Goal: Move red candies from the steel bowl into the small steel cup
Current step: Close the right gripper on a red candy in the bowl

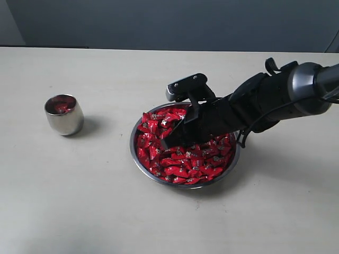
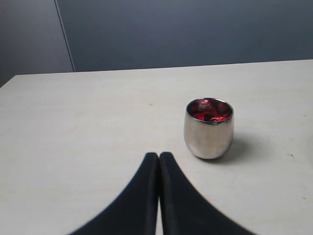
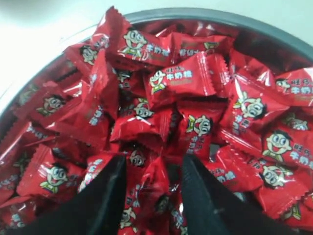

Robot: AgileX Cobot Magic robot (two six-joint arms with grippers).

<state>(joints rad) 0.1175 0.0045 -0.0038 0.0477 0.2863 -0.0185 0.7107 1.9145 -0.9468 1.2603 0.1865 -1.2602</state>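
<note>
The steel bowl (image 1: 133,153) sits mid-table, heaped with red candies (image 1: 180,168). My right gripper (image 1: 172,138) reaches in from the right, its tips down in the pile. In the right wrist view the two black fingers (image 3: 110,196) stand apart and the gripper (image 3: 154,159) is open, with red candies (image 3: 181,78) lying between and around them inside the bowl's rim (image 3: 195,12). The small steel cup (image 1: 64,119) stands upright at the left with some red candies (image 2: 210,111) inside. My left gripper (image 2: 159,154) is shut and empty, a short way from the cup (image 2: 209,134).
A pale table (image 1: 106,211) carries everything, and a dark wall (image 1: 169,21) runs behind its far edge. The right arm (image 1: 296,90) slants over the table's right side. The left arm does not show in the exterior view.
</note>
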